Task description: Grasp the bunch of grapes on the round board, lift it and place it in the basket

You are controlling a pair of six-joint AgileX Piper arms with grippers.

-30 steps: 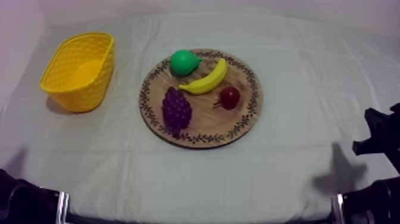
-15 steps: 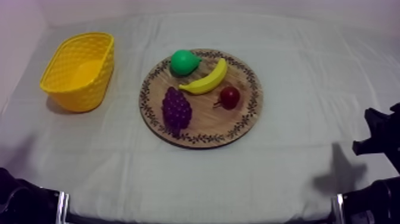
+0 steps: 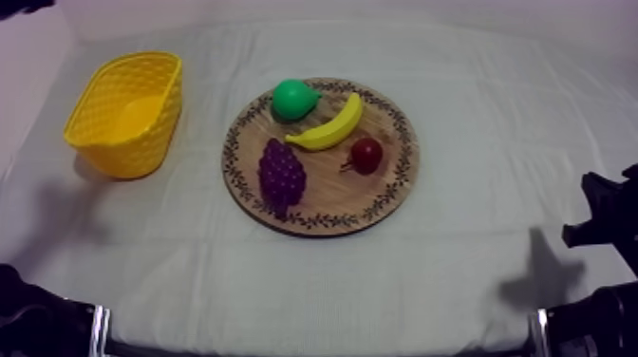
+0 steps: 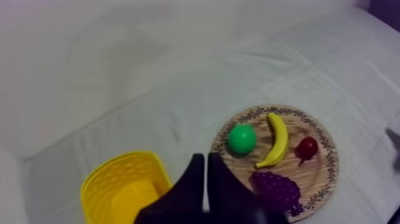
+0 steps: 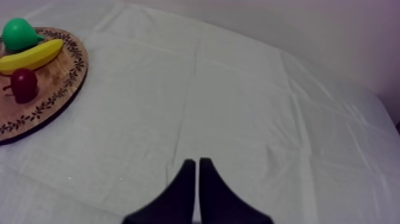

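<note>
Grapes (image 3: 282, 174) sit on the left front part of the wooden board (image 3: 334, 197), long axis running front to back, and our left pincer (image 4: 206, 159), clenched empty, hangs off the board's left, nearer than our clenched right pincer (image 5: 197, 161).

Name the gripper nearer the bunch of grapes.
Left. My left gripper points between the yellow basket and the bunch of grapes; my right gripper is over bare cloth across the wooden board from them.
</note>
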